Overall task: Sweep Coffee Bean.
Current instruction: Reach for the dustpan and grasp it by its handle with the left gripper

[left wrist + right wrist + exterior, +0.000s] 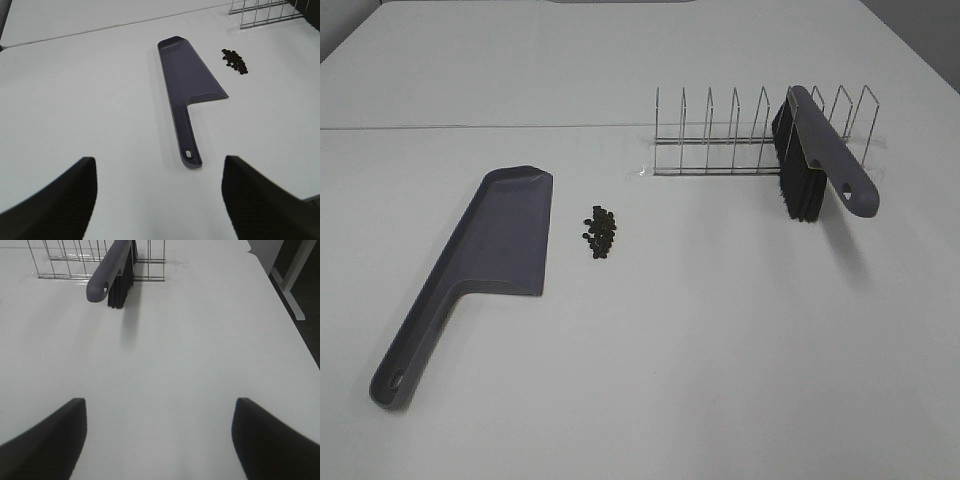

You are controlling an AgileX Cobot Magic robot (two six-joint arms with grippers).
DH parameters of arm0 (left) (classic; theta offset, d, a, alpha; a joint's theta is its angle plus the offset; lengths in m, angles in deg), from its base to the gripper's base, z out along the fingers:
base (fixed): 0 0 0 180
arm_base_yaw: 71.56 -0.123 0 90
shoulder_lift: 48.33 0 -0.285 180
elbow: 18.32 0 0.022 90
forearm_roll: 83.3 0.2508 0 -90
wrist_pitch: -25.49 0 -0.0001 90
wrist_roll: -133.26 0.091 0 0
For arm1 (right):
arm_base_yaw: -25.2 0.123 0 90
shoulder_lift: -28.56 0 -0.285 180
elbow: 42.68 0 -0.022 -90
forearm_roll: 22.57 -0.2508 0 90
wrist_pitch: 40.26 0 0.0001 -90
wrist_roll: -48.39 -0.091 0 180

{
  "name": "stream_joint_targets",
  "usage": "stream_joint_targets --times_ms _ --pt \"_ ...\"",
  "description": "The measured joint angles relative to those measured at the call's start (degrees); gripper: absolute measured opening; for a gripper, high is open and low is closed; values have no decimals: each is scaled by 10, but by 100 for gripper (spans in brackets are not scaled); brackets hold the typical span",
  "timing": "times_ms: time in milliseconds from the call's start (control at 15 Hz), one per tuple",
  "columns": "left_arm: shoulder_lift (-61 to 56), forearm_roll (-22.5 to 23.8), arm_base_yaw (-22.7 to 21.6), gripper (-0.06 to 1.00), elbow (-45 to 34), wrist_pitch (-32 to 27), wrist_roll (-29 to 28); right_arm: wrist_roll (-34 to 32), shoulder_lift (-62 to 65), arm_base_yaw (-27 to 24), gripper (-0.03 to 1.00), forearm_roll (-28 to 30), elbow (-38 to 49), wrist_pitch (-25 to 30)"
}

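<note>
Coffee bean (235, 61) beside dustpan (192, 75), seemingly well ahead of left pincer (157, 160)

The worktop (720, 350) bore dustpan (505, 235) and coffee bean (601, 232) ahead of the left end effector (159, 200), rack (708, 140) ahead of the right end effector (159, 440)

— What do the beans look like?
— Small, dark brown-black oval coffee beans (600, 231), roughly twenty of them, in one loose cluster that is longer than it is wide.
— Where do they lie?
— On the white worktop (720, 350), just beside the straight long edge of the grey plastic dustpan (510, 235), to its right in the high view and not touching it. A few beans sit slightly apart at the cluster's rim.
</note>
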Motion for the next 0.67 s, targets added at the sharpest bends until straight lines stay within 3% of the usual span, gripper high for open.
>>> stream_joint_targets --times_ms 667 --pt "0 0 0 68 0 0 0 0 0 0 76 0 0 0"
